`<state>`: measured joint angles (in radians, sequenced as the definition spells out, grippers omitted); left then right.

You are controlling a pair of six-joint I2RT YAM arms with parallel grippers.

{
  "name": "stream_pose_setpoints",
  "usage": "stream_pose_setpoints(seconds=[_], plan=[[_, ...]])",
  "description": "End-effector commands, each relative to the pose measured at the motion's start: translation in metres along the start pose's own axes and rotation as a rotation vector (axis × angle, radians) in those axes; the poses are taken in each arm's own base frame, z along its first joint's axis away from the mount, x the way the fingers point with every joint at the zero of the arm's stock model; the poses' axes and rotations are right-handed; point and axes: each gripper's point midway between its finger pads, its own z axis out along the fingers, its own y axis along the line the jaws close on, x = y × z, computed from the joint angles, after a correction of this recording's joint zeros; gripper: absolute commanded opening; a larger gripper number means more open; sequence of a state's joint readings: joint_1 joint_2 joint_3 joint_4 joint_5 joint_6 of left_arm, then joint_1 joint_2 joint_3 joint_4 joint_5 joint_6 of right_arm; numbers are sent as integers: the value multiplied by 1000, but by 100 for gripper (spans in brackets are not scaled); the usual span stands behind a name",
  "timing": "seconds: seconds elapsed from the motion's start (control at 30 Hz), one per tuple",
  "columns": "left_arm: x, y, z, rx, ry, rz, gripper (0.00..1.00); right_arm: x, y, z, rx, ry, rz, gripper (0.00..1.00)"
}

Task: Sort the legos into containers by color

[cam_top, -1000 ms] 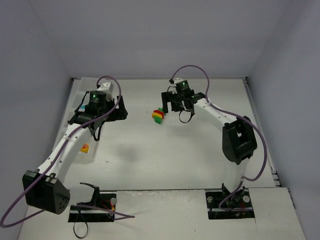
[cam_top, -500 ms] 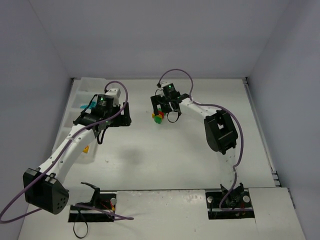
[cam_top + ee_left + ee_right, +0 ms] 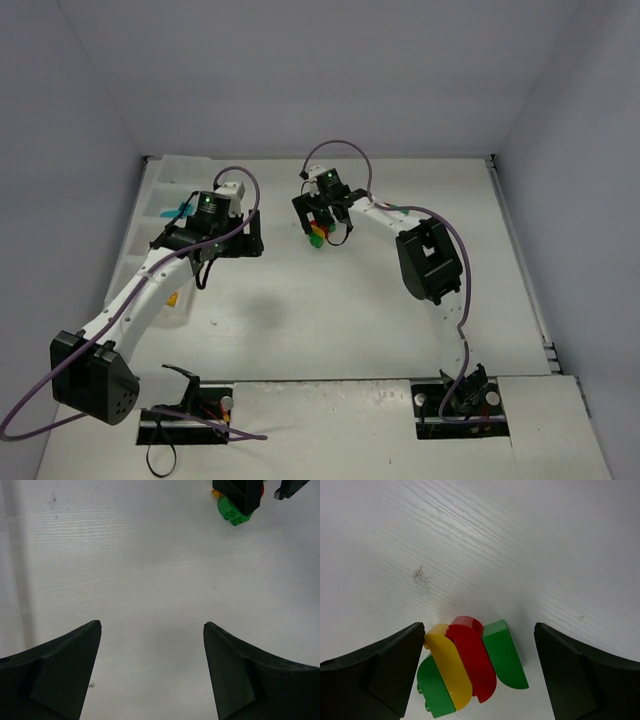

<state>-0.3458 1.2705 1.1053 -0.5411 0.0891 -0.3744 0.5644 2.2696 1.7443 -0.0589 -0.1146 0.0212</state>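
A clump of legos point(image 3: 465, 672), made of green, yellow, red and green bricks, lies on the white table between the open fingers of my right gripper point(image 3: 479, 626). The left finger point(image 3: 395, 660) is right by the yellow brick. In the top view the right gripper point(image 3: 316, 222) sits over the clump point(image 3: 318, 238). My left gripper point(image 3: 250, 232) is open and empty over bare table point(image 3: 152, 625), to the left of the clump. The left wrist view shows the clump's green brick point(image 3: 232, 512) at its top edge. The translucent tray point(image 3: 172, 165) runs along the table's left edge.
A teal brick point(image 3: 181, 210) lies in a tray compartment beside the left arm. An orange-yellow brick point(image 3: 172, 298) lies lower down at the left edge. Grey walls close the table at the back and sides.
My right gripper has swung left and down over the lego clump and now straddles it. My left gripper has shifted a little to the right. The clump has barely moved.
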Motion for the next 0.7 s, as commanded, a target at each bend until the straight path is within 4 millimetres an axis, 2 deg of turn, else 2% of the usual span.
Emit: stream_pose_setpoints(seconds=[0.0,0.07,0.23,0.27,0.3,0.33,0.37,0.4,0.47,0.53,0.67], plan=[[-13,-6,-3,26,-54,8,77,-21,-4,-8,11,-41,-72,86],[-13,-7,-1,32,-52,7,77,-18,-5,-7,9,-31,-74,83],[-14,-10,0,43,-48,4,76,-9,-3,-15,-2,-8,-14,66],[-13,-12,3,53,-42,-1,77,10,-9,-18,26,31,91,52],[-13,-12,4,53,-39,-5,77,6,-8,-22,26,22,118,47],[-14,-13,4,56,-39,-10,77,9,-10,-24,38,25,144,43],[-14,-15,5,65,-36,-12,77,20,-14,-26,72,44,169,38],[-15,-17,6,72,-37,-18,76,17,-17,-33,96,31,198,27],[-17,-20,7,82,-38,-19,77,26,-26,-45,174,26,292,19],[-17,-23,8,88,-37,-19,77,28,-27,-54,201,14,384,18],[-19,-29,10,104,-36,-13,77,27,-21,-76,211,-16,472,36]])
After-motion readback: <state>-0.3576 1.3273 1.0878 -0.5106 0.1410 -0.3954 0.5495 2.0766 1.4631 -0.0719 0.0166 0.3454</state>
